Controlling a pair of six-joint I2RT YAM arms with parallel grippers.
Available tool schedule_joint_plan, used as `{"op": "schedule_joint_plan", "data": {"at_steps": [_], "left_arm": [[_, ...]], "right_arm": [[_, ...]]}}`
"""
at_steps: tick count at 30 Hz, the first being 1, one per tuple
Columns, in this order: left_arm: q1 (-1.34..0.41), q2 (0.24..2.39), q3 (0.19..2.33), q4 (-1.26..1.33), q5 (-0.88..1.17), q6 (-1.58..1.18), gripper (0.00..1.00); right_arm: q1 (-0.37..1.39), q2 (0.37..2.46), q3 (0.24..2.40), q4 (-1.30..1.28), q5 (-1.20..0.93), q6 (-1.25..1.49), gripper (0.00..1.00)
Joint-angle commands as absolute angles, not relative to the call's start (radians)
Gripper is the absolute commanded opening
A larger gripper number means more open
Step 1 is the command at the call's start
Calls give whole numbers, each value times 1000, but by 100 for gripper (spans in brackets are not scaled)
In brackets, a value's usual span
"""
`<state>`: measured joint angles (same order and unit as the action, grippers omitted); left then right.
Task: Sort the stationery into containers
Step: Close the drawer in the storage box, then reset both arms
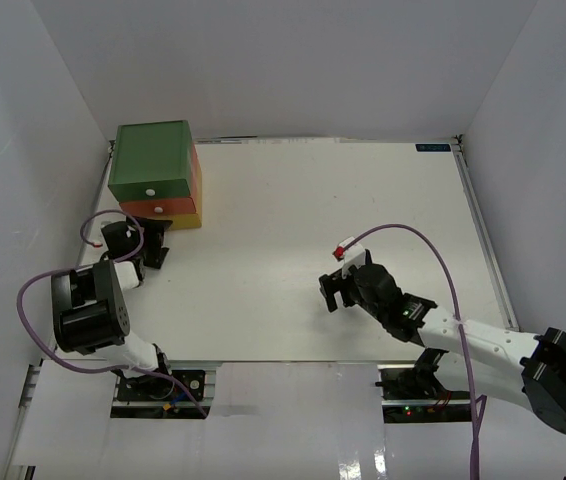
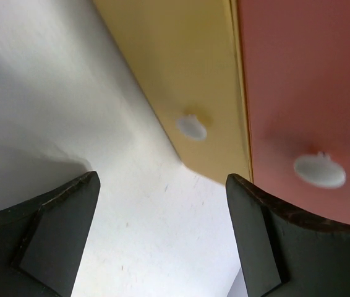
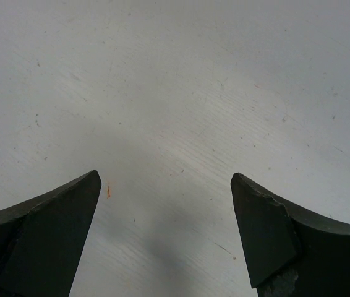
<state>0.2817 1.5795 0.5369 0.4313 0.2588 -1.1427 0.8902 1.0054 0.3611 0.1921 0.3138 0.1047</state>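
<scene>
The containers are three stacked drawers at the table's far left: green on top [image 1: 149, 160], orange-red in the middle [image 1: 148, 207], yellow at the bottom [image 1: 181, 221]. All look shut. My left gripper [image 1: 151, 243] is open and empty just in front of them. Its wrist view shows the yellow drawer front [image 2: 181, 68] with its white knob [image 2: 192, 127], and the orange-red front [image 2: 311, 80] with its knob [image 2: 319, 170]. My right gripper [image 1: 335, 282] is open and empty over bare table at centre right. No pens or markers are in view.
White walls enclose the white table [image 1: 313, 200] on the left, back and right. A purple cable [image 1: 433, 250] loops over the right arm, and another [image 1: 38, 290] loops by the left arm. A small red tag [image 1: 341, 250] sits on the right wrist.
</scene>
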Motion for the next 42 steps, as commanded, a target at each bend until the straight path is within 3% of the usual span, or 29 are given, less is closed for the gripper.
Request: {"op": "schedule_joint_plan", "data": {"at_steps": [1,4,12,18,27,31,42], "left_arm": [[290,1438,551,203,293,-1063,94],[291,1281,569,48,284,-938,98],[290,861,709,-349,242,-599,98],[195,767,906,-531,328,-477,98],[-58,532,1153,-776,19,-281,98],[-127,483,1126,-841,-103,-255,98],[-144,399,950,-801,-69,-311,98]], "right_arm": [[887,948,380,172,347,109,92],[888,891,409,118,363,104,91],[887,707,538,-83,448,97,90],[887,586,710,-303,531,92,90],[888,330,750,-402,597,67,90],[888,230,713,-396,606,46,90],[888,6,574,-394,658,18,90]]}}
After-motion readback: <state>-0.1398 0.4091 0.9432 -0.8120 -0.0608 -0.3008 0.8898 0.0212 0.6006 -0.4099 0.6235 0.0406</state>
